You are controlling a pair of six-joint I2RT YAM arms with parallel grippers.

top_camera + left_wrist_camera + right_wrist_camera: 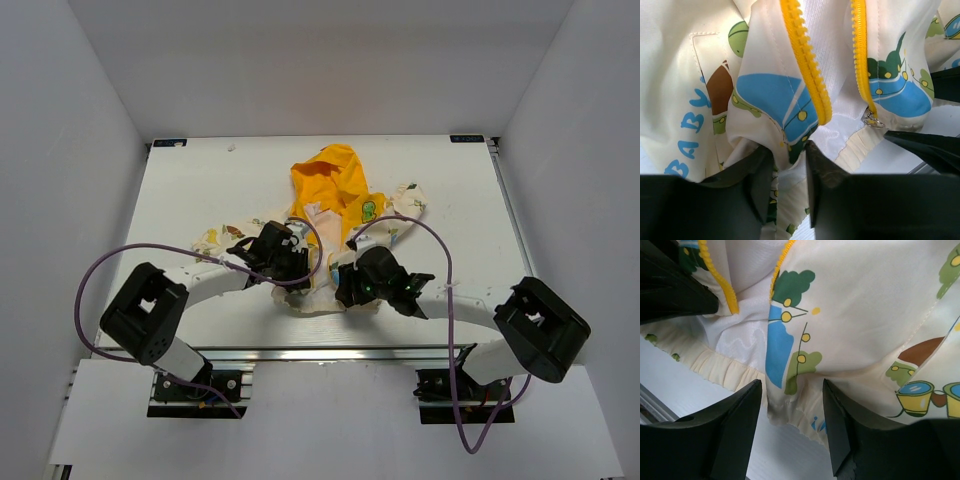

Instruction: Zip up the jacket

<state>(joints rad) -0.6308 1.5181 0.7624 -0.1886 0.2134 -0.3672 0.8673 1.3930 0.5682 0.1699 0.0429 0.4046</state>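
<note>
The jacket (335,190) lies in the middle of the table, yellow hood at the far end, cream printed body toward me, front open. My left gripper (291,262) is closing on the bottom hem of one front panel; in the left wrist view (789,175) cream fabric is between the fingers (759,186). The two yellow zipper strips (805,60) hang apart, and the metal slider (871,119) sits at the bottom of the right strip. My right gripper (352,287) is open, its fingers (742,412) either side of the other panel's hem (790,402), just above the table.
The white table (200,190) has raised edges and white walls on three sides. Purple cables (100,270) loop from both arms. The left gripper's black body (670,285) shows close in the right wrist view, so the two grippers are nearly touching.
</note>
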